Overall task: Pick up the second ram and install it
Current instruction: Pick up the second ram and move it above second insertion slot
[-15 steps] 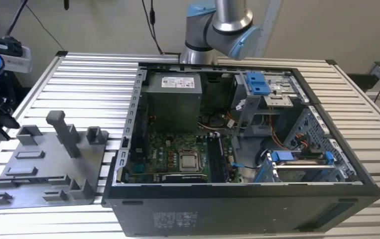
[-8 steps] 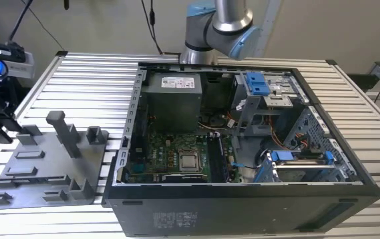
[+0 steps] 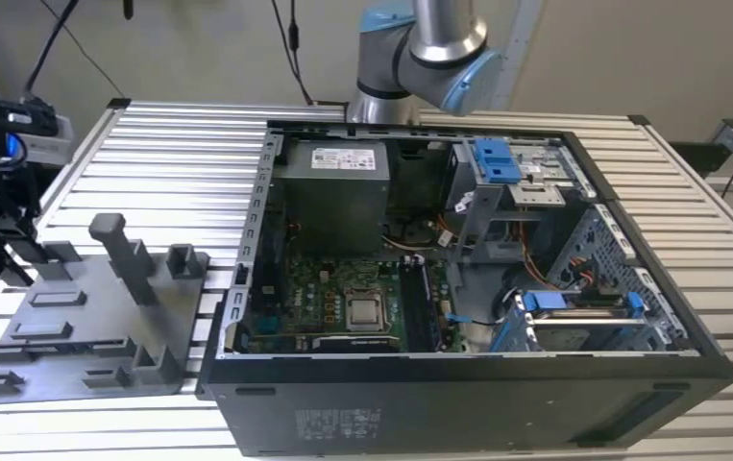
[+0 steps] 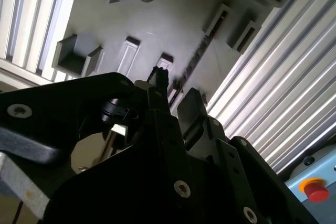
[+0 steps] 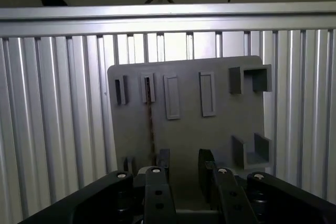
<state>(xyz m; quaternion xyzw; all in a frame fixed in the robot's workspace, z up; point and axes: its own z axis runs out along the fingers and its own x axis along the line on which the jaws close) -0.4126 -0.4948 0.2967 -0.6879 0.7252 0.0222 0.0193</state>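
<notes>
Ram (image 5: 150, 124) on tray (image 5: 220, 129), just outside parted fingers (image 5: 164, 159)

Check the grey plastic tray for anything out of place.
Nothing stands out. The thin dark memory board stands on edge, straight, in the grey plastic tray, and the open black gripper holds nothing.

A ribbed aluminium table (image 3: 174, 144) is carrying two items in the exterior view. A grey plastic tray (image 3: 97, 322) is lying at the frame's lower left, just beside an open computer case (image 3: 469, 408) that is occupying the centre and right.
</notes>
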